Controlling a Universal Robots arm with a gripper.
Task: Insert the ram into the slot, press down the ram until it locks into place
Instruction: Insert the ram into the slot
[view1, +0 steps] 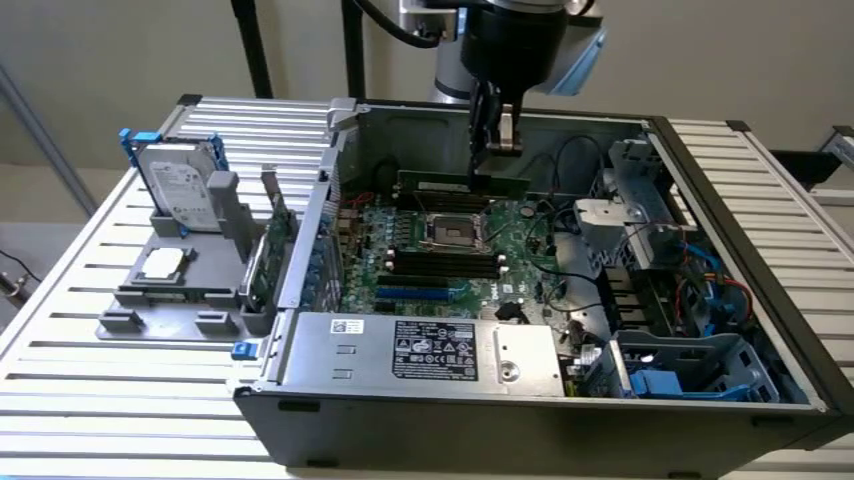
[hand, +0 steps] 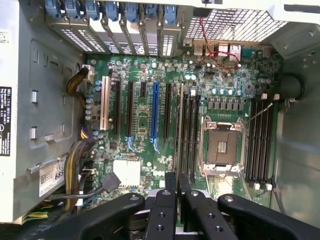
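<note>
My gripper reaches down into the open computer case and is shut on the ram, a thin green stick held on edge above the motherboard. In the wrist view the ram shows edge-on as a pale strip running out from between my fingertips. It lies parallel to the black memory slots, beside the outermost one, and is not seated. That bank of slots lies between the processor socket and the blue slot. A second bank lies on the socket's other side.
The silver power supply closes off the case's near side. A drive cage with cables fills the exterior view's right. Outside the case, on the exterior view's left, stand a hard drive and an upright green expansion card. Cable bundles run along the board's edge.
</note>
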